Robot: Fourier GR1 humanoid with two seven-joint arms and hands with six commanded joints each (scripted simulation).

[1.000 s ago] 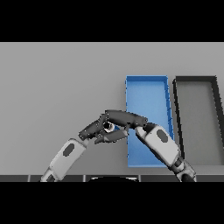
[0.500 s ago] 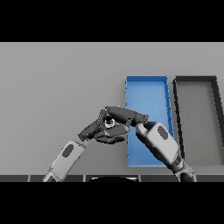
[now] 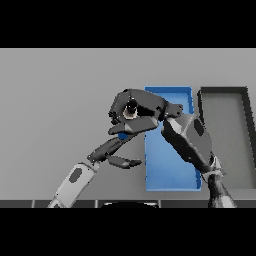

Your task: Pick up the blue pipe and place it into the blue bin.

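My right hand [image 3: 142, 111] is raised above the table beside the left edge of the blue bin [image 3: 170, 167]. Its fingers are curled round the blue pipe [image 3: 122, 135]. Only a small blue piece of the pipe shows under the fingers, and a round dark end faces me inside the fist. Just below, my left hand [image 3: 111, 151] has its fingers straight, their tips close to the blue piece, with the thumb spread apart. The bin is a long open tray, and my right forearm covers part of it.
A dark grey bin [image 3: 225, 135] of the same shape stands right of the blue one, side by side with it. Grey table spreads to the left and behind the hands.
My right hand has risen with the pipe and now looks larger and higher. The left hand has come off the pipe and sits lower, fingers straightened.
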